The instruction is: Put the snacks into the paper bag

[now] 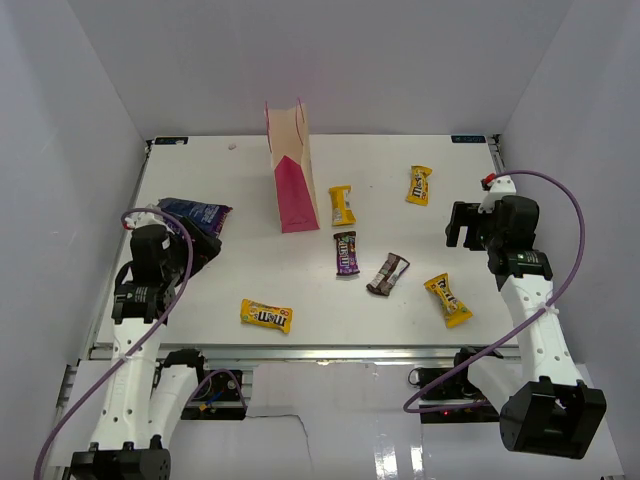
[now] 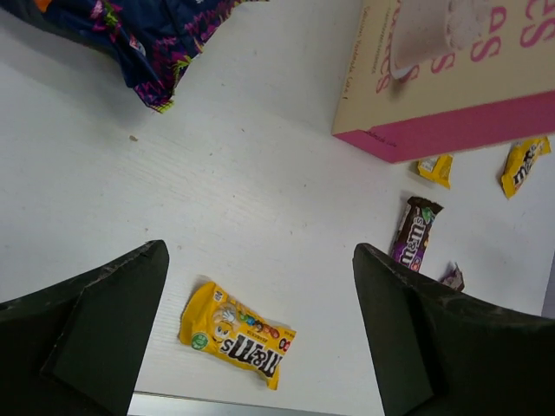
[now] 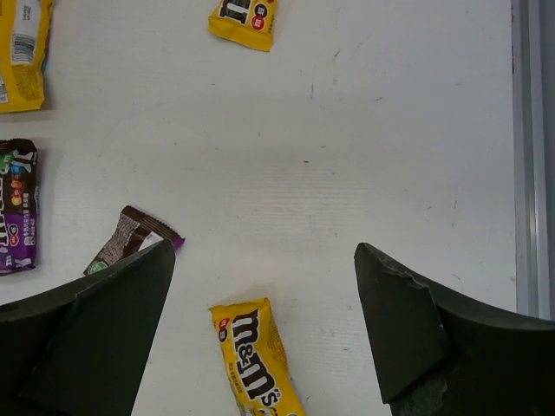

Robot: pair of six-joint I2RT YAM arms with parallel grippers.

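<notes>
The pink paper bag (image 1: 296,195) stands upright at the table's middle back; it also shows in the left wrist view (image 2: 451,78). Four yellow packs lie flat: one front left (image 1: 266,315), one by the bag (image 1: 342,205), one back right (image 1: 419,185), one front right (image 1: 447,299). The purple bar (image 1: 346,252) and the brown-white bar (image 1: 388,273) lie mid-table. The dark-blue bag (image 1: 193,213) lies at the left. My left gripper (image 2: 258,260) is open and empty by the dark-blue bag. My right gripper (image 3: 260,251) is open and empty behind the front-right yellow pack (image 3: 256,360).
White walls enclose the table on three sides. A metal rail (image 3: 531,156) runs along the table's right edge. The brown-white bar (image 3: 130,238) lies just left of my right gripper's left finger.
</notes>
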